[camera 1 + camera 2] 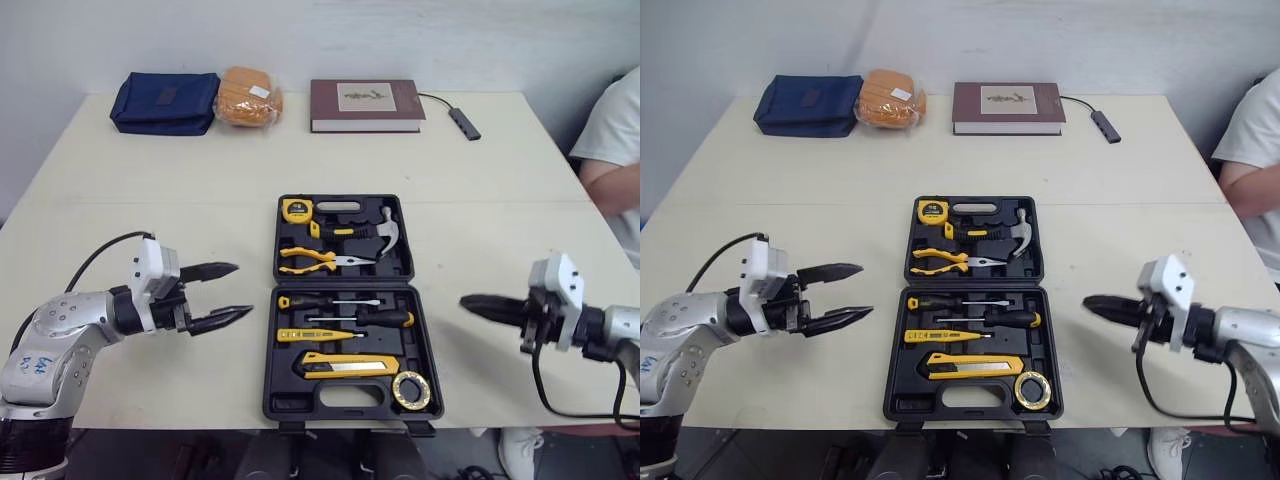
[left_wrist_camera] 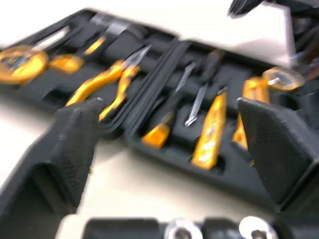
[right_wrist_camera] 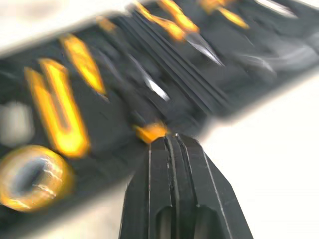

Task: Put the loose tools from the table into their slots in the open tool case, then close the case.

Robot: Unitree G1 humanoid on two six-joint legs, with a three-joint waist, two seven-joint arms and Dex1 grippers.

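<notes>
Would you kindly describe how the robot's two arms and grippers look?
The left arm and right arm are silver-grey, each ending in a white wrist block. The left gripper and right gripper have tapered black fingers. A black cable loops from each wrist; blue handwriting marks the left arm.

Left arm [image 1: 55,345]: grey, forearm reaching in from the left, white wrist housing [image 1: 155,272]. Left gripper [image 1: 240,290]: two black fingers spread wide, tips pointing toward the right arm, nothing between them. Right arm [image 1: 618,327]: forearm reaching in from the right, white wrist block [image 1: 558,285]. Right gripper [image 1: 472,303]: fingers pressed together to one point, aimed leftward, empty.
</notes>
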